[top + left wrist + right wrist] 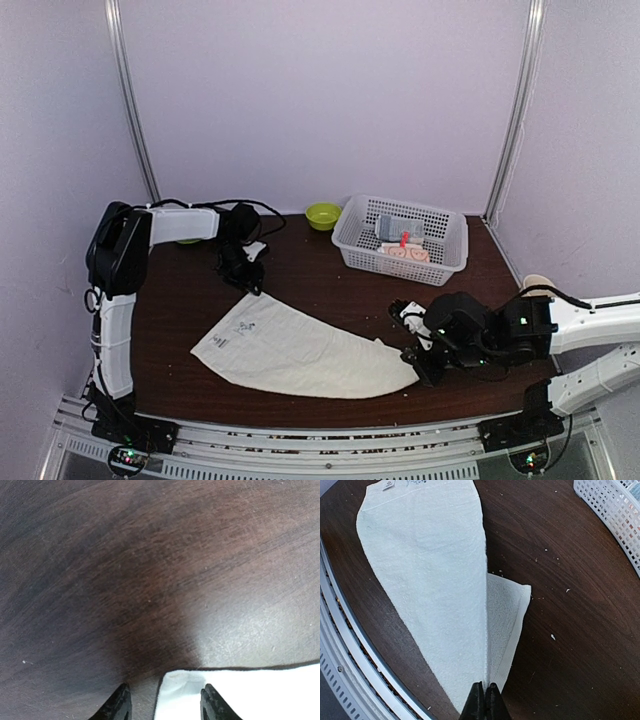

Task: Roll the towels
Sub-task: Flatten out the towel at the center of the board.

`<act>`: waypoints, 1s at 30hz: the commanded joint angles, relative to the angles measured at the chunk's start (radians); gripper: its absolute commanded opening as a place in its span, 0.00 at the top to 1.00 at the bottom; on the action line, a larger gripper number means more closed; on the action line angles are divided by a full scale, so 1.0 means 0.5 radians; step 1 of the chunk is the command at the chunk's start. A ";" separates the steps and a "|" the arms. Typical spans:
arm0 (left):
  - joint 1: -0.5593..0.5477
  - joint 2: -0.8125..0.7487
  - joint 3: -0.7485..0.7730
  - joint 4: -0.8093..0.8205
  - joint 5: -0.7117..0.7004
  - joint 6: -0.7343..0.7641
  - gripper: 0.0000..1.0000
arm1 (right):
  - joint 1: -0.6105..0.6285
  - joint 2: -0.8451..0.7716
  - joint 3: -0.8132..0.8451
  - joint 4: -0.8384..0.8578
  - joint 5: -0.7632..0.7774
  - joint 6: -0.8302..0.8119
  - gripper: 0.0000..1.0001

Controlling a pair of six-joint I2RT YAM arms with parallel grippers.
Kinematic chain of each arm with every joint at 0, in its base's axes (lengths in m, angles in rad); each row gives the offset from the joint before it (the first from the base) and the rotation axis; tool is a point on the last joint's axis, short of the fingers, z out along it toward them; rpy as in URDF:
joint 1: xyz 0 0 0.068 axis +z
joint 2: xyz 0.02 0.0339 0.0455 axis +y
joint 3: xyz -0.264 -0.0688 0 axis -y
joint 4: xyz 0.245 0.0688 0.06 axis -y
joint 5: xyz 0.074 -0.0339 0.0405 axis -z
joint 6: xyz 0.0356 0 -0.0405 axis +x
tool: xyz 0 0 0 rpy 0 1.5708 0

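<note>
On the front half of the dark table (330,275) lay the white towel (300,350), spread flat at its left end and narrowing to a point at its right. That right point was pinched between the shut fingers of the right gripper (485,700), and a second layer of cloth showed beside the fold just ahead of them. A small blue mark (240,325) sat near the towel's far left corner. The long near edge ran close to the table's front edge and the metal rail (300,440) below it.

Over the far left corner hung the left gripper (165,705), its fingers (120,705) partly apart, with the towel's corner edge lying between them and no grip made. Bare wood stretched ahead of it.

Between the towel's far edge and the white basket (352,248) at the back right, the wood lay open. Inside the basket rested the patterned towel (405,252), with a grey-blue roll (398,228) behind it. Just left of the basket stood a green bowl (322,215).
</note>
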 commanded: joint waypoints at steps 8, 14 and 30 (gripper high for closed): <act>-0.183 0.239 -0.056 -0.108 -0.137 -0.003 0.59 | -0.018 -0.017 0.032 -0.040 0.053 -0.024 1.00; -0.216 0.259 -0.061 -0.115 -0.177 -0.005 0.84 | -0.020 -0.033 0.026 -0.044 0.065 -0.014 1.00; -0.179 -0.850 -0.323 0.066 -0.296 -0.356 1.00 | -0.248 -0.240 0.415 -0.159 0.447 0.070 1.00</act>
